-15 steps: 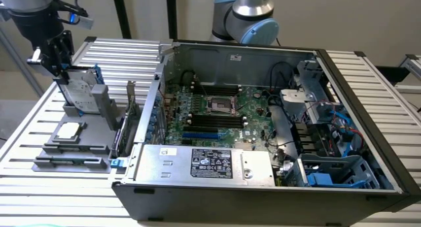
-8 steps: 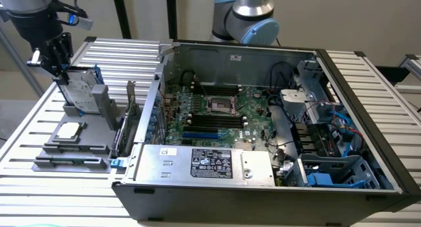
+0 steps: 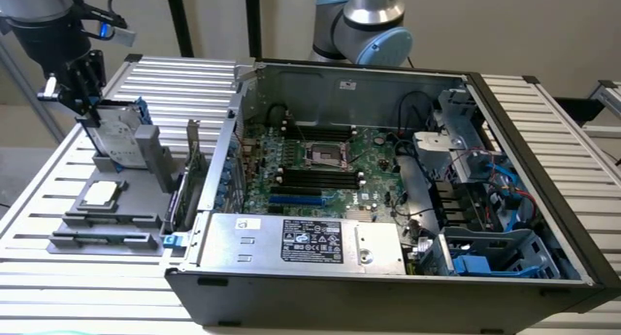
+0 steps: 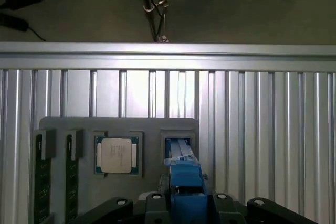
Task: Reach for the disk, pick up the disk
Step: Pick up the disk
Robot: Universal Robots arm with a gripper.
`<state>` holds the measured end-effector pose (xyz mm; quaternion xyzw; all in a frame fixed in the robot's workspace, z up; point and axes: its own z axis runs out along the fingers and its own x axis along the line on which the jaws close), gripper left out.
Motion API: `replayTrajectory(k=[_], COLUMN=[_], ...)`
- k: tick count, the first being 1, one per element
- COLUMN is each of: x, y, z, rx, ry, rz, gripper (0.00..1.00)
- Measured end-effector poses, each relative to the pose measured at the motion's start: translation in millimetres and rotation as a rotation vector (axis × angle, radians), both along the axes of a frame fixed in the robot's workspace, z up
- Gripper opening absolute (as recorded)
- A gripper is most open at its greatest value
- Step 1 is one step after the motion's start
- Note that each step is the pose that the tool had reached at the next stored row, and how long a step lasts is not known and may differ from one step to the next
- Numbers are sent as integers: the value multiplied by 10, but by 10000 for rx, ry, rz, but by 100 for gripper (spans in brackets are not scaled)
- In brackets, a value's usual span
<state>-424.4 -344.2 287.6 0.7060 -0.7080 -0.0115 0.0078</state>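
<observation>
Lying flat near the front of a grey holder point(image 3: 107, 240), at the lower left of the exterior view, a processor chip point(image 3: 102, 195) is seated well clear of the work. Just behind it, the disk point(image 3: 118, 137) is propped on edge in a slot of the holder, presumably so that its upper edge can be reached from above. Its long axis is judged to run up and down, with the labelled face turned toward the front of the exterior view. Farther back, at upper left, the gripper point(image 3: 89, 113) is placed over that upper edge. Whether it is clamped on the disk cannot be told.
</observation>
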Motion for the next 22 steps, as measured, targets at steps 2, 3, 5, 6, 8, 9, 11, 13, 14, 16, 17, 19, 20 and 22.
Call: replayTrajectory(k=[2, 3, 5, 6, 8, 9, 11, 13, 14, 16, 17, 19, 20, 22], x=[0, 0, 0, 0, 0, 0, 0, -1, -1, 0, 1, 4, 6, 11], y=[-1, -1, -1, -1, -1, -1, -1, -2, -1, -1, -1, -1, -1, -1], z=[0, 0, 0, 0, 0, 0, 0, 9, 22, 74, 106, 191, 235, 327], rx=[1, 1, 0, 0, 1, 0, 0, -1, 1, 0, 1, 1, 1, 0], ry=[0, 0, 0, 0, 0, 0, 1, 0, -3, 1, -1, 1, -1, 1], rz=[2, 2, 2, 2, 1, 2, 2, 2, 2, 1, 1, 3, 2, 2], gripper=[33, 33, 33, 33, 33, 33, 33, 33, 33, 33, 33, 33, 33, 33])
